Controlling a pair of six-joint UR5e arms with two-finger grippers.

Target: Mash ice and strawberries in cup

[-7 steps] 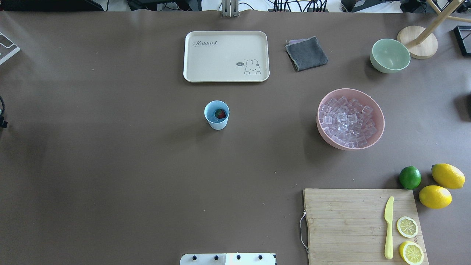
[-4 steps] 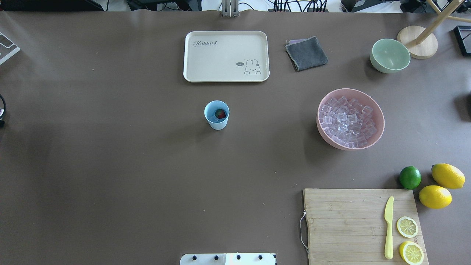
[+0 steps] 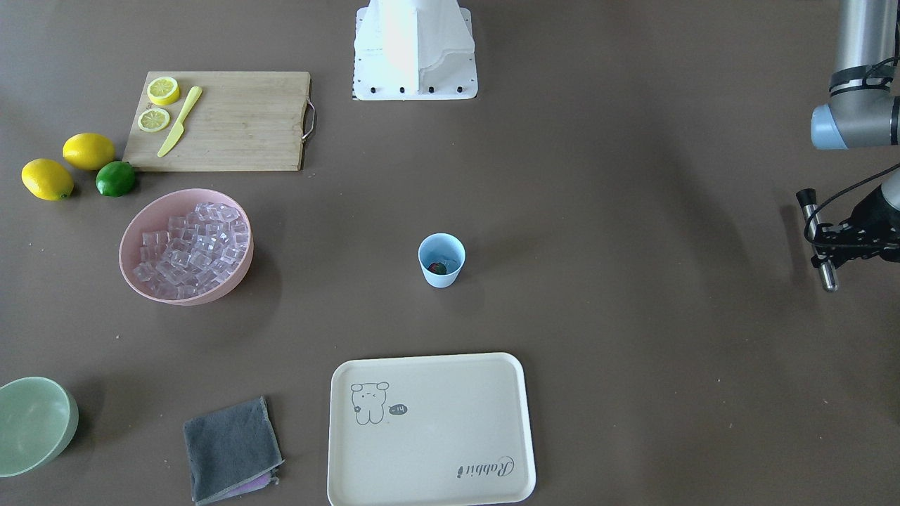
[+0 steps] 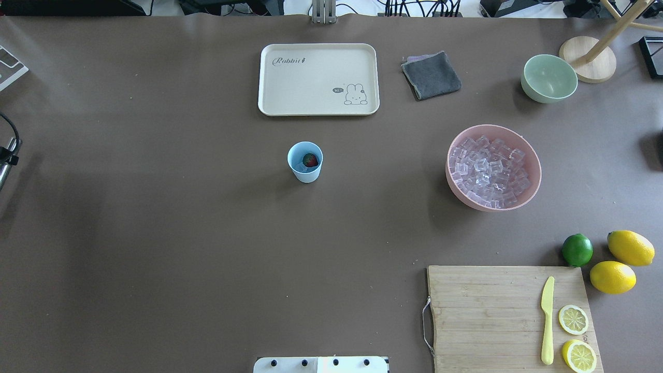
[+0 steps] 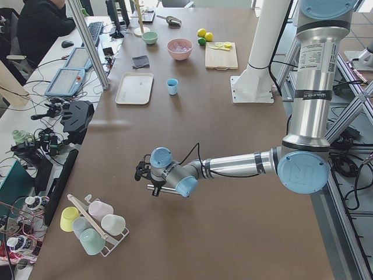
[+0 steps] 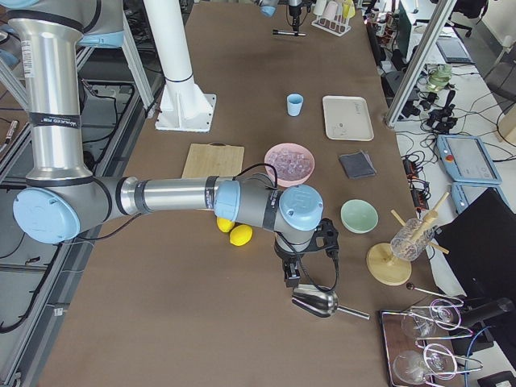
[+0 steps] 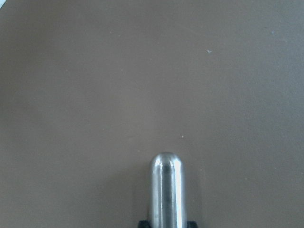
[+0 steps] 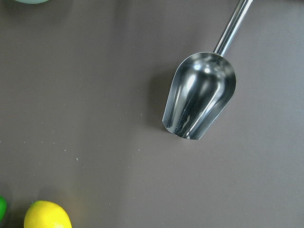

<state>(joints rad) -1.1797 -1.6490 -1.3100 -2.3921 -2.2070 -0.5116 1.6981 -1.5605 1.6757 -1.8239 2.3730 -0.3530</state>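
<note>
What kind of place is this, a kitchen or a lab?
Probably a robotics lab, staged as a drinks station: a robot arm mounted at the table, tablets on a cluttered side bench, and the left gripper gripping a metal muddler, with a pink bowl of ice set out.

The surface (image 4: 155, 233) is plain dull brown. The cup (image 4: 306, 175) is light blue, and the strawberry (image 4: 310, 160) inside it is red with a touch of green. Beyond the cup, the tray (image 4: 311, 88) is cream with a grey line-drawn rabbit and script lettering. The ice (image 4: 487, 171) is clear with a pinkish cast, in a pink bowl (image 4: 458, 196). The cloth (image 4: 431, 75) is dark grey, the lime (image 4: 577, 249) green and the lemons (image 4: 630, 247) yellow. The cutting board (image 4: 487, 311) shows pale wood grain. My left end effector (image 3: 819, 242) is black; its muddler (image 7: 166, 190) is shiny silver.
</note>
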